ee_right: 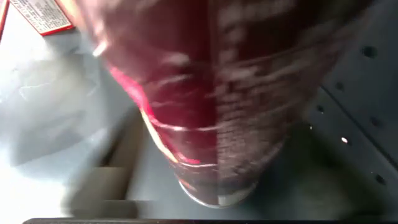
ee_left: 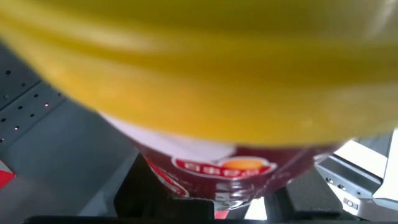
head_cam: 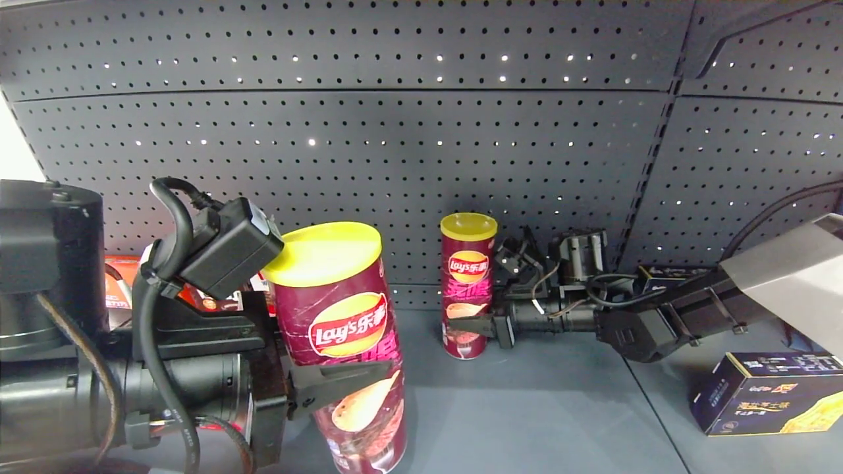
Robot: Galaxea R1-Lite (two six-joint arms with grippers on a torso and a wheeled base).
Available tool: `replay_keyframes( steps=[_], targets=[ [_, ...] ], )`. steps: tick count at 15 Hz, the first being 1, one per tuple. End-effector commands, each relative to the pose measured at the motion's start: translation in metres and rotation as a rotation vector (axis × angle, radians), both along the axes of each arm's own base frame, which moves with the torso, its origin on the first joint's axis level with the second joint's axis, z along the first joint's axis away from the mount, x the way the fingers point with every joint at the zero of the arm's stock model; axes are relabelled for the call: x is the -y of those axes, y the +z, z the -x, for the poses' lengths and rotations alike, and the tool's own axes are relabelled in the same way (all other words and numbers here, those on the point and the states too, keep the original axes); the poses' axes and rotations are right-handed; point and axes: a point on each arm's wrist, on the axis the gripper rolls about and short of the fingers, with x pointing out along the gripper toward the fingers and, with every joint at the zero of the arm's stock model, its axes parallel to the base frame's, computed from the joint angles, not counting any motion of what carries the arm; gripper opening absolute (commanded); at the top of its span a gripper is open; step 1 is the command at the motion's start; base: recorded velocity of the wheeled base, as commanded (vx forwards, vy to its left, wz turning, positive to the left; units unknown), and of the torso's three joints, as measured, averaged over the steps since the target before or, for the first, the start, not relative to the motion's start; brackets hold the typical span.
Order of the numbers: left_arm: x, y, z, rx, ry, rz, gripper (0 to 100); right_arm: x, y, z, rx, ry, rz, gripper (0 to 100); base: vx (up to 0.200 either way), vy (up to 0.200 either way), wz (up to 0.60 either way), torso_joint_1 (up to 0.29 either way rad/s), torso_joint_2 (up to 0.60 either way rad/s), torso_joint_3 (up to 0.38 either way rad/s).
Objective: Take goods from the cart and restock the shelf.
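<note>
Near can [head_cam: 342, 309]: maroon chip tube with a yellow lid, clamped at mid-height in the left pincer [head_cam: 339, 385] and leaning slightly. Its base runs off the bottom of the head view, so I can't tell whether it touches the shelf [head_cam: 540, 408]. The label has a round red-and-yellow logo above a chip picture.

Far can [head_cam: 467, 276]: same design, standing upright on the shelf close to the perforated back panel [head_cam: 395, 151]. The right pincer [head_cam: 469, 326] comes in from the right and is closing on its lower half. One finger crosses the front and the other is hidden behind.

Red packs [head_cam: 118, 289] sit at the back, behind the left arm. A blue box [head_cam: 770, 395] with gold print lies on the shelf at the right, well apart from the far can. A small dark box [head_cam: 662, 275] sits by the back panel, behind the right arm.
</note>
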Motion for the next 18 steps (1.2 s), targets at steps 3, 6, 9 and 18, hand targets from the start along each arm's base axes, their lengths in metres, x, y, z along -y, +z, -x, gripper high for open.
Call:
replay_keyframes(
  steps=[3, 6, 9, 18],
  targets=[
    [-0.001, -0.001, 0.001, -0.003, 0.001, -0.002, 0, -0.001, 0.002, 0.003, 0.004, 0.006, 0.0, 0, 0.0, 0.0, 0.0, 0.0, 0.0, 0.0],
    [-0.001, -0.001, 0.001, -0.003, 0.002, -0.003, 0, 0.003, 0.01, 0.016, 0.004, 0.014, 0.0, 0, 0.0, 0.0, 0.0, 0.0, 0.0, 0.0],
    [-0.001, -0.001, 0.0, -0.002, 0.002, -0.002, 0, 0.012, 0.023, 0.054, 0.05, 0.013, -0.012, 0, 0.0, 0.0, 0.0, 0.0, 0.0, 0.0],
    [0.001, 0.002, 0.001, 0.008, -0.002, 0.004, 0, 0.039, 0.018, 0.148, 0.05, 0.052, -0.001, 0, 0.0, 0.0, 0.0, 0.0, 0.0, 0.0]
  ],
)
